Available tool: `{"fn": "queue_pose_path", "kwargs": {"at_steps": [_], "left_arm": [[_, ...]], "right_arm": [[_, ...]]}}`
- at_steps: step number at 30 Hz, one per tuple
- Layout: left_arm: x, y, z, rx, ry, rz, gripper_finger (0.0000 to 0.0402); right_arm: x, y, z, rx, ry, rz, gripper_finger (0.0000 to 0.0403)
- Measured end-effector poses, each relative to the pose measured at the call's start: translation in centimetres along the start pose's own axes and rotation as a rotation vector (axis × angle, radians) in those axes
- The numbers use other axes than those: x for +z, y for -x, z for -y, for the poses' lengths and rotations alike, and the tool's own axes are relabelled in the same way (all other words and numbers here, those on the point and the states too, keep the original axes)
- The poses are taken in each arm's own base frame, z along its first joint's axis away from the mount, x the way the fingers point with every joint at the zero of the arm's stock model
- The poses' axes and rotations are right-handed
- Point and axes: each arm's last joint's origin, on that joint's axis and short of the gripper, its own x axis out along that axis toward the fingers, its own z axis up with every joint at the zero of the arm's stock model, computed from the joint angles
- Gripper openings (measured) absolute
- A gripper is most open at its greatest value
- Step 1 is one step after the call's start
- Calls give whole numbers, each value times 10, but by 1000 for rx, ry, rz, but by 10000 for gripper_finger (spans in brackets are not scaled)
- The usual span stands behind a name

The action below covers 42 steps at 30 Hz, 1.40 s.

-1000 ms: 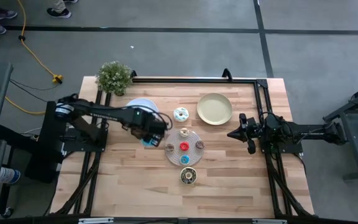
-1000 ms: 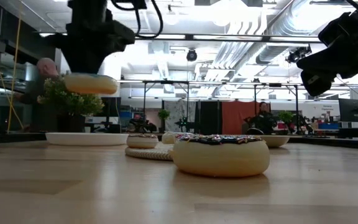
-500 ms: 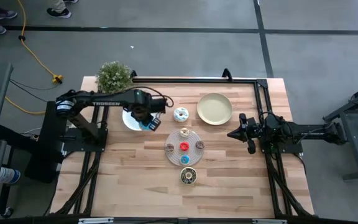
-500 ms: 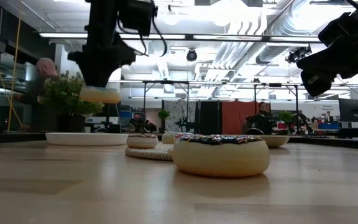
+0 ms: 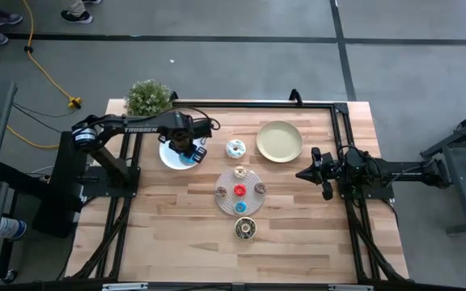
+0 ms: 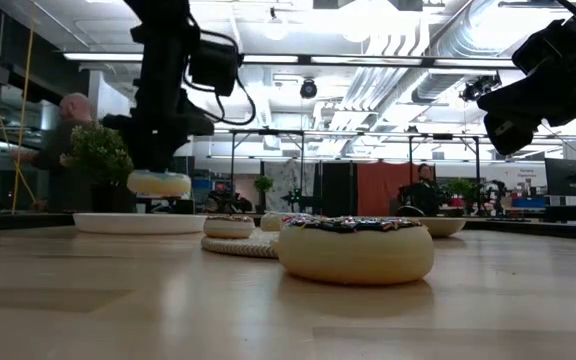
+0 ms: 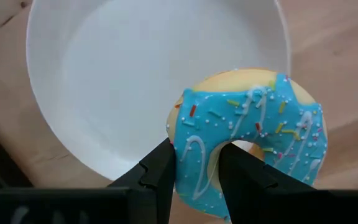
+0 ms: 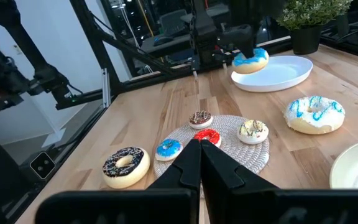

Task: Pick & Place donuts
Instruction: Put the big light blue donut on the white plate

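Blue-iced donut (image 7: 247, 140) hangs pinched in our left gripper (image 7: 194, 171) just above the white plate (image 7: 123, 68), so next we lower and release.

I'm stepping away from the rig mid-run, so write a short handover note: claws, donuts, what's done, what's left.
Left claw: shut on the blue-iced donut, held just above the white plate; not yet released.
Right claw: shut, empty, parked at the table's right side.
White-iced donut: on the table between the white plate and the yellow-green plate.
Four mini donuts, red, blue, brown, cream, plus a fifth small one: on the spiral mat.
Dark brown donut: on the table near the front edge.
Done: none plated. Left: set this one down, then the others.
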Motion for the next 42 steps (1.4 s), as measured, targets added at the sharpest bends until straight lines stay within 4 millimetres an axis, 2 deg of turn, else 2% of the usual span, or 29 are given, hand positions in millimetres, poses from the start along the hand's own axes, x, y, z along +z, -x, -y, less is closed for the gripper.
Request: {"fn": "queue_pose_path", "kwargs": {"at_steps": [7,22,42], "left_arm": [[3,-17,-9,-11,65,-9,108],[2,-46,-8,-40,120,-27,108],[4,-48,-6,-49,94,-26,108]], "right_arm": [[0,0,0,0,0,0,0],[0,0,0,0,0,0,0],[0,0,0,0,0,0,0]]}}
